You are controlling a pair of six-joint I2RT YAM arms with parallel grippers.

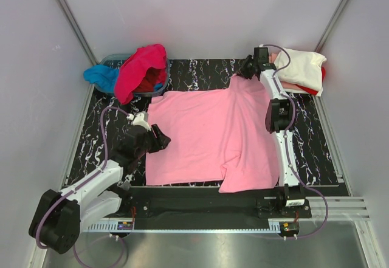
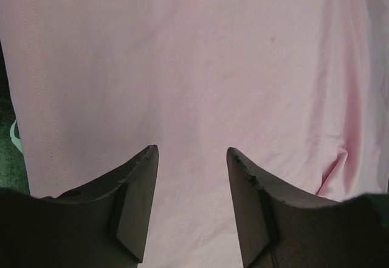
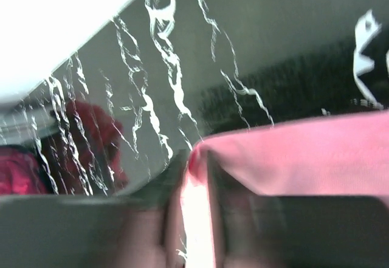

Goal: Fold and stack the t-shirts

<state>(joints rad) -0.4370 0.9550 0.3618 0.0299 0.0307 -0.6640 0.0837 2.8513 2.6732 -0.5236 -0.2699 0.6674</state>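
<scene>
Two pincers at the light pink t-shirt (image 1: 213, 128), flat on the surface (image 1: 188, 70): left pincer (image 1: 159, 139) over its left edge, half open; right pincer (image 1: 246, 70) at its far right corner, starting to open. First fold seemingly in hand; next, clamp left edge, lift together.

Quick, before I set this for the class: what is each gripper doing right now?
Left gripper: open, above the light pink t-shirt, holding nothing.
Right gripper: opening at the far right edge of the same shirt.
</scene>
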